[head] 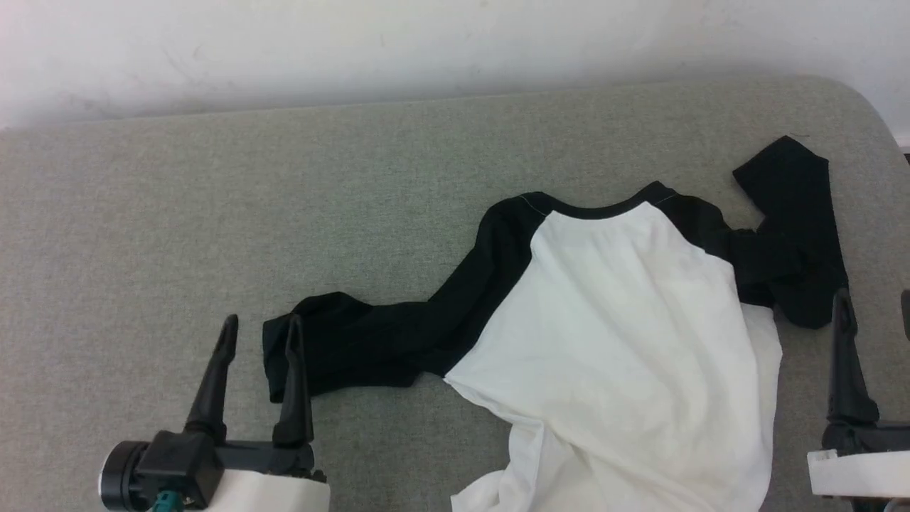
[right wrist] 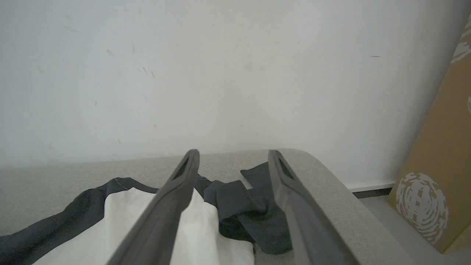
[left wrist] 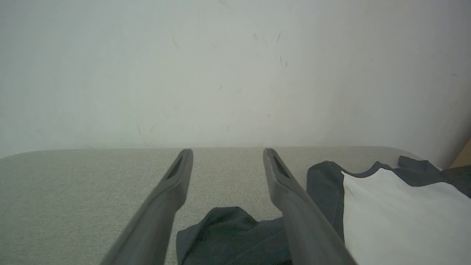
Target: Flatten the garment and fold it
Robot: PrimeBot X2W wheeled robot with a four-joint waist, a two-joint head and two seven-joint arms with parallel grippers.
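Observation:
The garment [head: 625, 320] lies crumpled on the grey-green table [head: 213, 213], its white body wrinkled, collar toward the wall. One black sleeve [head: 370, 341] stretches left; the other black sleeve [head: 796, 227] is bunched at the right. My left gripper [head: 261, 331] is open at the left sleeve's cuff, one finger over its edge. In the left wrist view the gripper [left wrist: 227, 154] holds nothing, with the sleeve [left wrist: 220, 228] below it. My right gripper [head: 874, 302] is open beside the right sleeve. In the right wrist view that sleeve [right wrist: 243, 209] shows beyond the gripper's open fingers.
A white wall [head: 426, 43] runs behind the table. The table's rounded far-right corner [head: 860, 99] lies close to the bunched sleeve. A cardboard box [right wrist: 441, 165] leans on the floor past the table's right edge. Bare tabletop spreads to the left and behind the garment.

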